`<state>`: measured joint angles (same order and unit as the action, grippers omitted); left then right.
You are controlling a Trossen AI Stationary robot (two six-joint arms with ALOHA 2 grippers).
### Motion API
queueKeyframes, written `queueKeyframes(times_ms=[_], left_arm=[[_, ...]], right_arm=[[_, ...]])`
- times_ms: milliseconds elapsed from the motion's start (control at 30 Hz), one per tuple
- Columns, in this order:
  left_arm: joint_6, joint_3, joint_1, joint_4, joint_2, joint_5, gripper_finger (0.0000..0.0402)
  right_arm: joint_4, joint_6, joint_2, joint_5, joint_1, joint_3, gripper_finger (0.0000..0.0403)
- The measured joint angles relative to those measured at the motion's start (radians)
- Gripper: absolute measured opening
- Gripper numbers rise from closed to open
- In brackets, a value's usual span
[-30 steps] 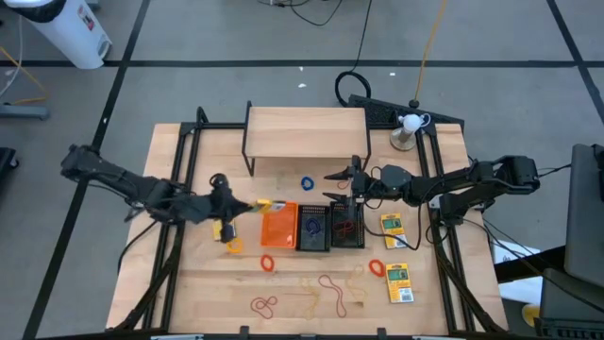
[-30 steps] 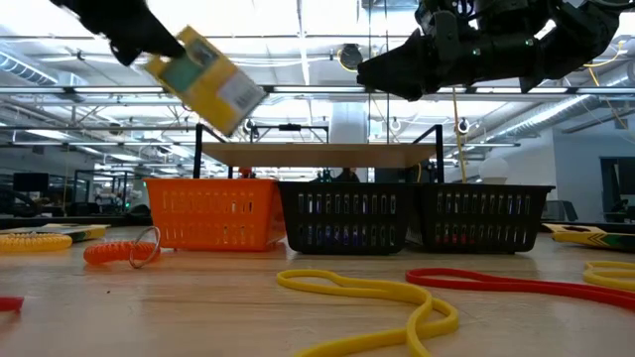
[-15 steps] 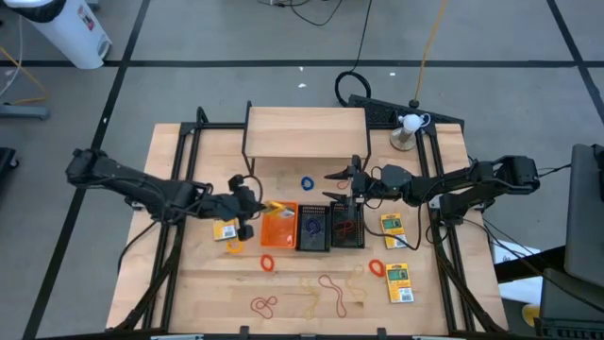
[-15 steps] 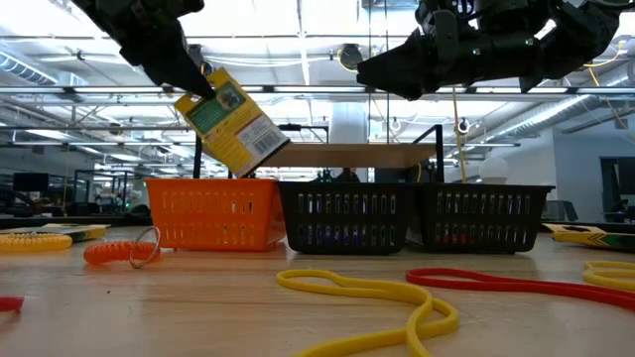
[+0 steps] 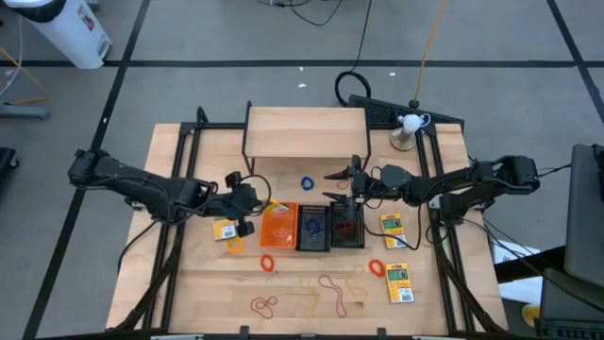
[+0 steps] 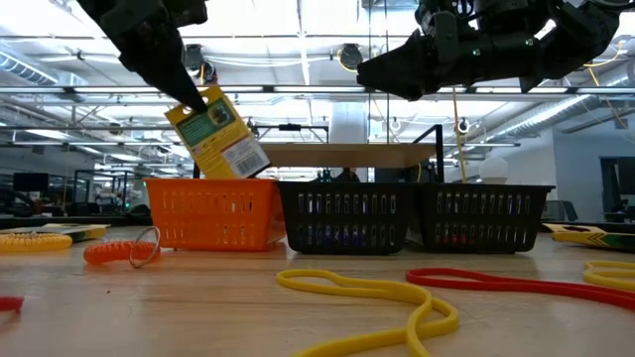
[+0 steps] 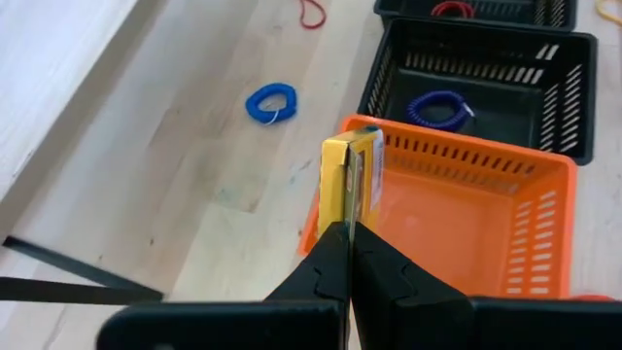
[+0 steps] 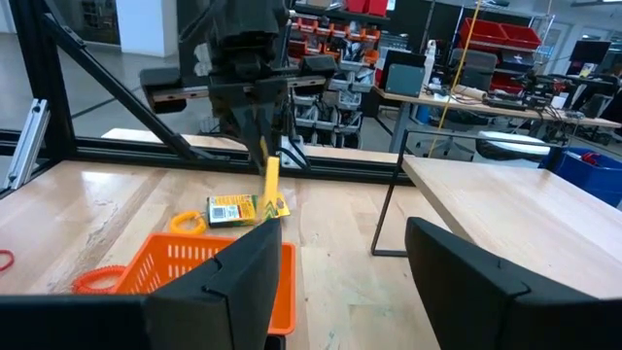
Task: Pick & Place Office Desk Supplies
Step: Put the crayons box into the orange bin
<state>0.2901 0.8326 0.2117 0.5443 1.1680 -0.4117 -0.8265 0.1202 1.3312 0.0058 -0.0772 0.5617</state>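
Yellow-and-green pack (image 6: pixel 216 137) is pinched by its upper end in the left gripper (image 5: pixel 253 207), whose fingers (image 7: pixel 335 267) are clenched flat on it. It hangs in the air over the left rim of the orange bin (image 5: pixel 278 226), not touching the rim. In the low view its long axis is tilted: the top leans to the left and the lower end points down toward the right, into the bin. In the left wrist view the pack shows edge-on, thin, above the bin's left wall.

On the table just left of the orange bin lies a second pack (image 5: pixel 225 229), flat, with a yellow coil loop (image 5: pixel 233 246) beside it. The orange bin's floor looks bare in the left wrist view, so there is free room below the hanging pack.

Right of it the middle black bin (image 5: pixel 313 228) touches the orange one and holds a purple loop (image 7: pixel 438 105). The next black bin (image 5: pixel 347 227) holds a red loop (image 5: pixel 346 228). A blue loop (image 5: pixel 308 182) lies between the bins and the wooden shelf (image 5: pixel 307 131).

The right gripper (image 5: pixel 338 175) hovers above the rightmost black bin with its fingers apart, holding nothing. Two more packs (image 5: pixel 394 228) (image 5: pixel 399 282) lie flat farther right.
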Motion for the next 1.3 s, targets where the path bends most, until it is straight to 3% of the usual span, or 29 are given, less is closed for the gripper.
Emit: queueKeyframes(times_ms=[600,1300], left_arm=[[0.007,0.000,-0.033,0.032,0.006,0.049,0.0007],[-0.009,0.000,-0.034,0.029,0.006,0.048,0.0101]], right_arm=[[0.001,-0.002,0.000,-0.002,0.000,0.000,0.0210],[0.001,-0.003,0.000,-0.003,0.000,0.000,0.0210]])
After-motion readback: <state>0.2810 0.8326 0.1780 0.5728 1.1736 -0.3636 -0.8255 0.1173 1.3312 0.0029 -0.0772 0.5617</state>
